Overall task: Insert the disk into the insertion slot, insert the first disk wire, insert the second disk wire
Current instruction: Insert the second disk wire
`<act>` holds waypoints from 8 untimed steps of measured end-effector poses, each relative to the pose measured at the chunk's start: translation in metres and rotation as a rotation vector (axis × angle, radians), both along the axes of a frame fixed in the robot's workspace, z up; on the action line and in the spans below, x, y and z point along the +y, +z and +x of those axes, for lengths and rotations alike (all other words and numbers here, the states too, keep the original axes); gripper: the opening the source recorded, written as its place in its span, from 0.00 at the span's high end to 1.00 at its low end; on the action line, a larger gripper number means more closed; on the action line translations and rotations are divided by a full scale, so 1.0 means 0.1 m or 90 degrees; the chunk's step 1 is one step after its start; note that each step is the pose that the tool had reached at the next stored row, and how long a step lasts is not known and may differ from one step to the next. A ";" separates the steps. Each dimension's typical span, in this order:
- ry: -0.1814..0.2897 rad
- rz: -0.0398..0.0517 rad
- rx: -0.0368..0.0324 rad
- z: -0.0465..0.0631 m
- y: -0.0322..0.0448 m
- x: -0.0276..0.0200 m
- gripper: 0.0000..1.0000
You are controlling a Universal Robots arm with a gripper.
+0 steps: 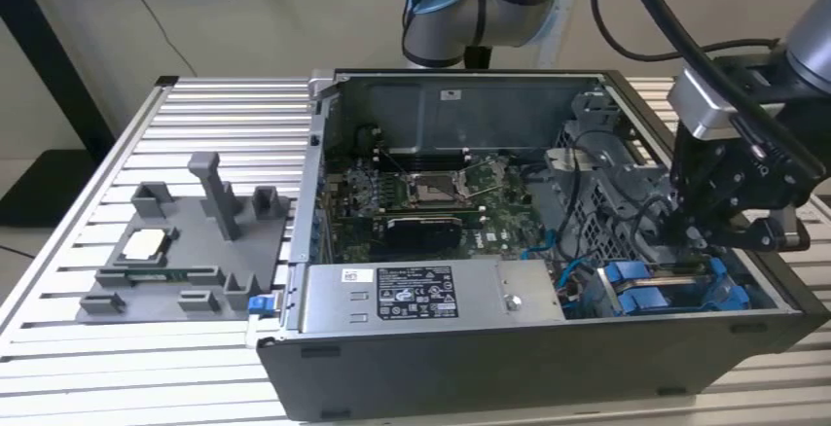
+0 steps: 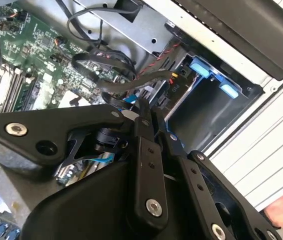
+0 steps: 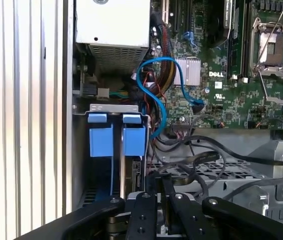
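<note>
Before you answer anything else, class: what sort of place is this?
Probably a robotics lab or test bench for computer assembly. An open PC case lies on a slatted aluminium table, a robot arm's gripper reaches inside it, and a grey parts fixture sits beside it.

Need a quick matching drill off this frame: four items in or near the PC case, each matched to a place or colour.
Items:
1. tool
2. power supply
3. grey fixture tray
4. data cable loop

Descriptions:
A. on the slatted table outside the case, at the exterior view's left
B. bright blue, curling over the motherboard's edge
C. silver box with a label along the case's near wall
D. black, lowered into the case above the blue drive carriers

Pairs: 1-D, 2-C, 3-A, 4-B
</note>
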State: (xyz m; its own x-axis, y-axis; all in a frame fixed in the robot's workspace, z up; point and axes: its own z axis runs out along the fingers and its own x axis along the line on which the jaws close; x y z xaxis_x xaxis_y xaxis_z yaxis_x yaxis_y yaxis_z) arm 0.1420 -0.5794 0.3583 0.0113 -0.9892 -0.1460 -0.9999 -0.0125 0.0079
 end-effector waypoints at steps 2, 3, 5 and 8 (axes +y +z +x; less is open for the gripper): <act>0.000 -0.0007 -0.0002 0.00 -0.024 -0.028 0.84; 0.000 -0.0012 -0.0004 0.00 -0.037 -0.038 0.84; 0.000 -0.0023 -0.0008 0.00 -0.064 -0.056 0.84; 0.000 -0.0042 -0.0016 0.01 -0.103 -0.072 0.84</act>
State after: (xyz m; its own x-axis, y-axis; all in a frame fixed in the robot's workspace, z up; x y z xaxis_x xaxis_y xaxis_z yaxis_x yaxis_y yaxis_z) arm 0.1432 -0.5866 0.3480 0.0117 -0.9902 -0.1394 -0.9999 -0.0126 0.0056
